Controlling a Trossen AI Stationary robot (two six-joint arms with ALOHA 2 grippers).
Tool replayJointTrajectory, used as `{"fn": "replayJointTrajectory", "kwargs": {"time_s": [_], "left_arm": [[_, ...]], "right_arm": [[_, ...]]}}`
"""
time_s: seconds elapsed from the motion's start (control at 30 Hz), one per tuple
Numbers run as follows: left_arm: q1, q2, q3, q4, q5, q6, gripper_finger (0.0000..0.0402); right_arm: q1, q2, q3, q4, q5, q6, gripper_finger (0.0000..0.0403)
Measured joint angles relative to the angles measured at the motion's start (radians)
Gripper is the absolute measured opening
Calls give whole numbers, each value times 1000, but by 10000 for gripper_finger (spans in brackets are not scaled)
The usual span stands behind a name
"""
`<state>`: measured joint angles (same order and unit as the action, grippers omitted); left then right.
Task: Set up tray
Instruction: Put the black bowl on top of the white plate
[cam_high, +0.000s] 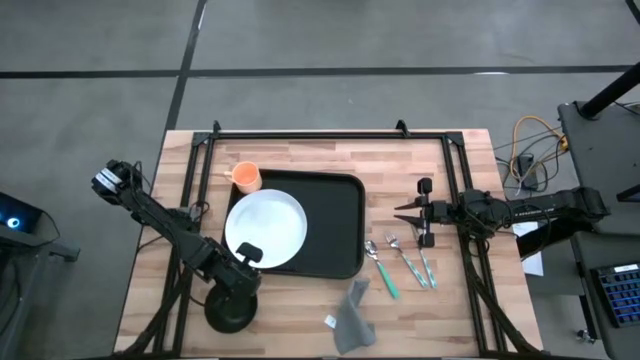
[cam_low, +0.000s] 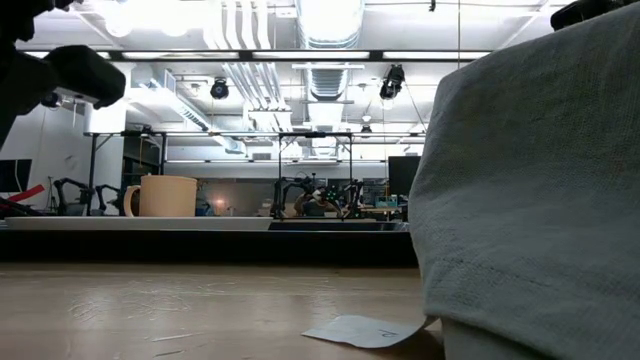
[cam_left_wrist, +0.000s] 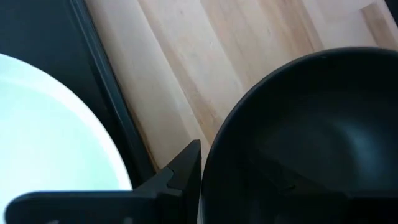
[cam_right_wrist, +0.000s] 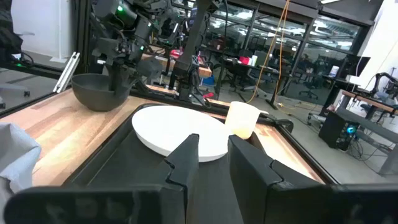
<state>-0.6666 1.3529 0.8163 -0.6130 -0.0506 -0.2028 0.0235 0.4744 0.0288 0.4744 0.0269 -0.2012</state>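
The black tray (cam_high: 335, 225) lies mid-table with the white plate (cam_high: 265, 228) resting flat on it. An orange cup (cam_high: 247, 178) stands at the tray's far left corner. The small black bowl (cam_high: 228, 308) sits off the tray's near left corner, at the left gripper (cam_high: 248, 260), which is part open around its rim. The right gripper (cam_high: 408, 215) is open and hovers level to the right of the tray, fingers pointing at it. The right wrist view looks past its fingers (cam_right_wrist: 214, 155) at the plate (cam_right_wrist: 180, 129), cup (cam_right_wrist: 241, 119) and bowl (cam_right_wrist: 99, 93). My left gripper straddles the bowl's rim (cam_left_wrist: 214, 149), on the side toward the tray. One finger (cam_left_wrist: 185, 167) is outside the wall and the other is inside the hollow. The bowl stays upright. I cannot tell whether its base is on the table.
A green-handled spoon (cam_high: 382, 270) and two more pieces of cutlery (cam_high: 412, 260) lie right of the tray, under the right gripper. A grey cloth (cam_high: 350, 320) with a white tag lies at the near edge and fills the low view's right (cam_low: 530, 200). Black frame rails border the table.
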Motion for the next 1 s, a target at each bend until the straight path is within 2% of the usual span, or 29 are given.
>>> {"fn": "replayJointTrajectory", "kwargs": {"time_s": [0.2, 0.4, 0.7, 1.0], "left_arm": [[0, 0, -10, 4, -1, 1, 71], [0, 0, 0, 5, 0, 41, 8], [10, 0, 9, 2, 6, 45, 2], [79, 0, 61, -34, -3, 11, 1]], "right_arm": [[0, 0, 0, -7, 0, 0, 86], [0, 0, 0, -7, 0, 0, 81], [0, 0, 0, -7, 0, -1, 68], [0, 0, 0, -8, 0, 0, 80]]}}
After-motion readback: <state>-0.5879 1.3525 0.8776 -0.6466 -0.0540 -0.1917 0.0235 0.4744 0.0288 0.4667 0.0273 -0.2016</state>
